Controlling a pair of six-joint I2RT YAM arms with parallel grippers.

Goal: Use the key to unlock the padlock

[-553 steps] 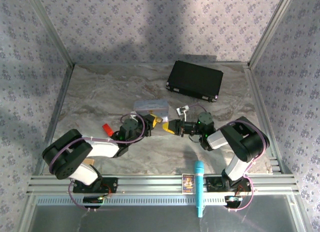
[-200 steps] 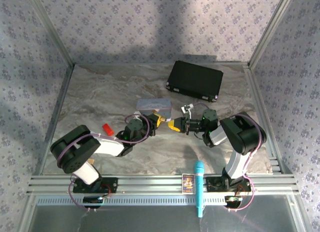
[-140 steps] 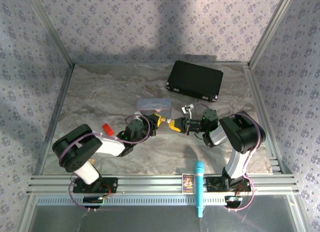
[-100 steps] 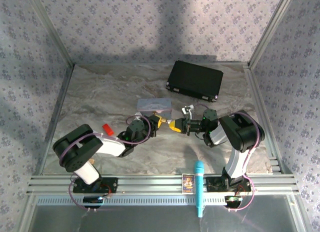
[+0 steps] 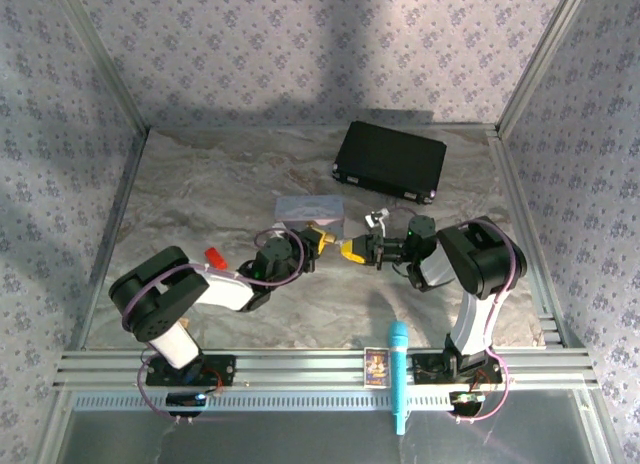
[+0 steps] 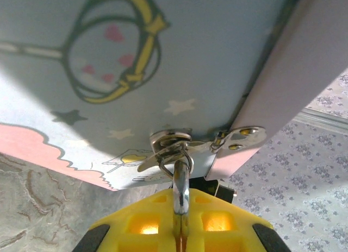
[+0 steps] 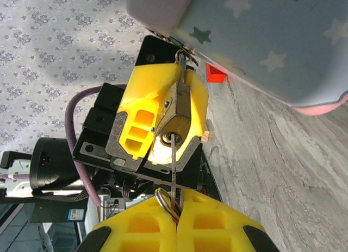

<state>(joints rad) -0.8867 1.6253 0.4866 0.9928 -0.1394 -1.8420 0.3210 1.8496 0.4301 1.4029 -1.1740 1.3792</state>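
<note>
- Flowered wallpaper closed in three sides of a marbled grey surface (image 5: pixel 200 184), and both arms reached from its near edge toward the middle.
- Near the centre lay a pale blue tin (image 5: pixel 308 208) printed with stars and edged in pink, with a small silver hasp (image 6: pixel 173 146) on its side.
- The padlock (image 7: pixel 177 113) hung at that hasp, right beside the tin. Its thin silver shackle (image 6: pixel 181 189) ran up into the hasp's ring.
- The left jaws were clamped on the padlock, with yellow fingers (image 6: pixel 136 227) pressed to either side of the brass body and the shackle rising from the seam between them.
- The key (image 7: pixel 172 165) pointed straight at the padlock's face. Its tip met the keyhole and its slim shaft ran back to a small ring (image 7: pixel 166 200).
- The right jaws were closed on the key's head. Their yellow fingers (image 7: pixel 217 225) met with no gap, and the ring poked out at the seam.
- From above, the two pairs of jaws met tip to tip just in front of the tin.
- A small red block (image 5: pixel 213 255) lay to the left, beside the left arm.
- A black case (image 5: pixel 390 161) sat well behind, toward the back right.
- A blue microphone (image 5: pixel 398 374) and a small card (image 5: pixel 376 365) rested on the near rail.
</note>
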